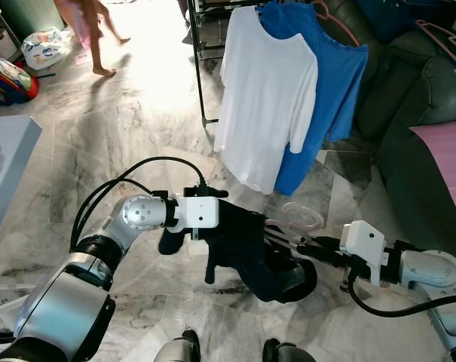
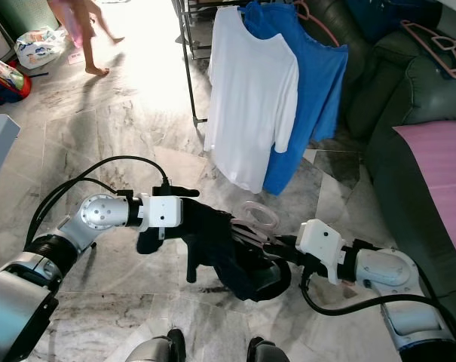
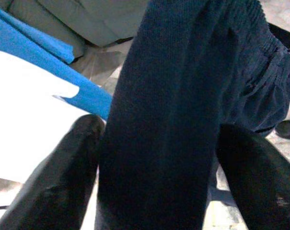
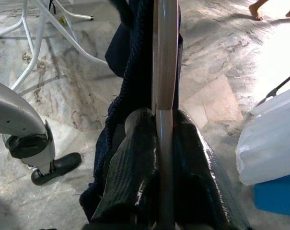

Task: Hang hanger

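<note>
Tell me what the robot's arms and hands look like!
Both arms are shiny silver metal with round joints. The left arm has a ball-shaped silver joint, and the right arm a smooth rounded shell. Each wrist ends in a boxy white block, with thick black cables looping out behind. Each hand, left hand and right hand, has two long black fingers that look rubbery and slightly glossy.

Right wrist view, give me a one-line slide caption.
Right gripper clamps the pink hanger carrying a dark garment above the marble floor.

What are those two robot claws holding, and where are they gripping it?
The left gripper pinches the dark garment's fabric; the right gripper clamps the pink hanger's bar.
</note>
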Controlling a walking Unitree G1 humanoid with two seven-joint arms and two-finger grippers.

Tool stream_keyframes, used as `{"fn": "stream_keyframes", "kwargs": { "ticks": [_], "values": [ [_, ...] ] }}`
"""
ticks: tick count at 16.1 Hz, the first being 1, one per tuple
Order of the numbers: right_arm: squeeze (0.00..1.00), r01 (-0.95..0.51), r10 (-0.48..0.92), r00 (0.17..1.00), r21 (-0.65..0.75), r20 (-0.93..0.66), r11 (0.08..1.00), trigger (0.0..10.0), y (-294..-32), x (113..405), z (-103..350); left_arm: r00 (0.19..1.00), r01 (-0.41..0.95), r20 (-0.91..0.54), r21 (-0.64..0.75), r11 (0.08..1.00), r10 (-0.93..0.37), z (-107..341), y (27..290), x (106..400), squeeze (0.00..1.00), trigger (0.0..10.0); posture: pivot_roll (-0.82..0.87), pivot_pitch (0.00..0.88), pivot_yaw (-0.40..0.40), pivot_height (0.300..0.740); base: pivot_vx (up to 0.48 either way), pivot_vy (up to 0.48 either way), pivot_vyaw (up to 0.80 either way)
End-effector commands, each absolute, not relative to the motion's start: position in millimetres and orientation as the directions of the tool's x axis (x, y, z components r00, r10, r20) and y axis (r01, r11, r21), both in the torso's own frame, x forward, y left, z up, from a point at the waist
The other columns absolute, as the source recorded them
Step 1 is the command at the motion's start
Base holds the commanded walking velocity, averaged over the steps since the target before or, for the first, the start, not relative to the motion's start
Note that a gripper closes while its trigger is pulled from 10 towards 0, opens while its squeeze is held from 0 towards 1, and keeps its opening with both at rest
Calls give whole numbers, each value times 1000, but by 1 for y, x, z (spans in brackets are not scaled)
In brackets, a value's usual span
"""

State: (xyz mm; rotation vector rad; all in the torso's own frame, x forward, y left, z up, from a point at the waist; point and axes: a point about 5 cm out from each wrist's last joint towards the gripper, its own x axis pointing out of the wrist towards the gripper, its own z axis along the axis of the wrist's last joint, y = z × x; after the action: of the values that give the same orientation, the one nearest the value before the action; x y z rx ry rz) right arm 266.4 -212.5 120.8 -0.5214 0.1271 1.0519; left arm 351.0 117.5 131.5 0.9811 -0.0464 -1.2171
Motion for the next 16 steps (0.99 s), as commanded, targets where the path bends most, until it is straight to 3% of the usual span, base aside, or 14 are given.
{"fn": "stream_keyframes", "kwargs": {
  "ticks": [1,9,16],
  "values": [
    [0,-868,820,461,-363,-339,338,10000,-208,265,127,387,771,-482,636,-10,-786,132,120,352,0,0,-91,201,73,740,0,0,0],
    [0,-884,832,419,-373,-364,282,10000,-205,270,129,321,814,-520,578,-50,-791,126,115,348,0,0,-89,200,80,740,0,0,0],
    [0,-895,837,385,-381,-390,234,10000,-200,276,129,314,824,-532,564,-52,-787,124,117,348,0,0,-78,198,74,740,0,0,0]
  ]
}}
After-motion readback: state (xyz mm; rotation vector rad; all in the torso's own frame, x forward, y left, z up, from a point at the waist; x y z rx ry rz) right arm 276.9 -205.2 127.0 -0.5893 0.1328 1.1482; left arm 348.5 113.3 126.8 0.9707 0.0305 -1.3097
